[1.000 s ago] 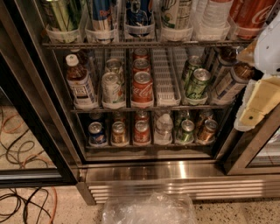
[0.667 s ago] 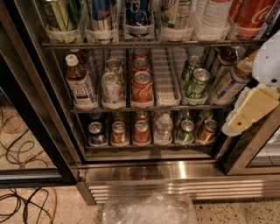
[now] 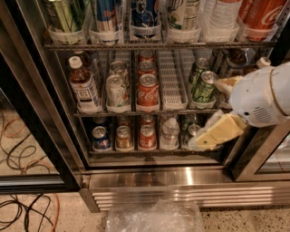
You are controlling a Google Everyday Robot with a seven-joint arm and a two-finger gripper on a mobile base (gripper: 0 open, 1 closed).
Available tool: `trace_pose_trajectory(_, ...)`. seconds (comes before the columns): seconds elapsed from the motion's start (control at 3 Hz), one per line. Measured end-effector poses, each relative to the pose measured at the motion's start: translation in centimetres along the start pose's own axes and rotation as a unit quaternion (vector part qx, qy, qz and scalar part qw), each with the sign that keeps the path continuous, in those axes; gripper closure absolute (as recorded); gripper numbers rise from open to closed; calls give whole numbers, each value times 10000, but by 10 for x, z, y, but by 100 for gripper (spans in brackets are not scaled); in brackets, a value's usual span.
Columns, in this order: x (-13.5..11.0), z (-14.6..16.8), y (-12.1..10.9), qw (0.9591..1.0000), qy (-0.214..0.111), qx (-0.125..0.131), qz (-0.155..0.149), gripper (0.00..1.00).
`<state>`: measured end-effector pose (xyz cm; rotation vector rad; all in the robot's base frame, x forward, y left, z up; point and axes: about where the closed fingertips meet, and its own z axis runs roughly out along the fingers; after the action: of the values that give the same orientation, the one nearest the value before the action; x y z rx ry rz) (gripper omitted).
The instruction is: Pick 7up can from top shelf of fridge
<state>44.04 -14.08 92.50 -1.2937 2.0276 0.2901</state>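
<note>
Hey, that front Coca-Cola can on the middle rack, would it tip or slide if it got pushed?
The Coca-Cola can stands upright with more cans right behind it, so a push would probably jam it rather than tip it. Its smooth round wall looks slippery and would likely roll if laid over. The gripper hangs off to its right, open.

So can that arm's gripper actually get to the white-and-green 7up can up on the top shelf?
Probably, yes, but not from here. The gripper hangs low on the right, by the lower racks, while the 7up can stands on the top shelf above. Nothing seems to block its front.
</note>
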Motion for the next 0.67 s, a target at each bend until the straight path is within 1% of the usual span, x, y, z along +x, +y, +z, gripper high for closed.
trace_pose_trajectory(0.33,-26,0,-12,9987,-405,276,-145,0)
trace_pose_trajectory(0.67,-18,-2,-7,9975,-508,450,208,0)
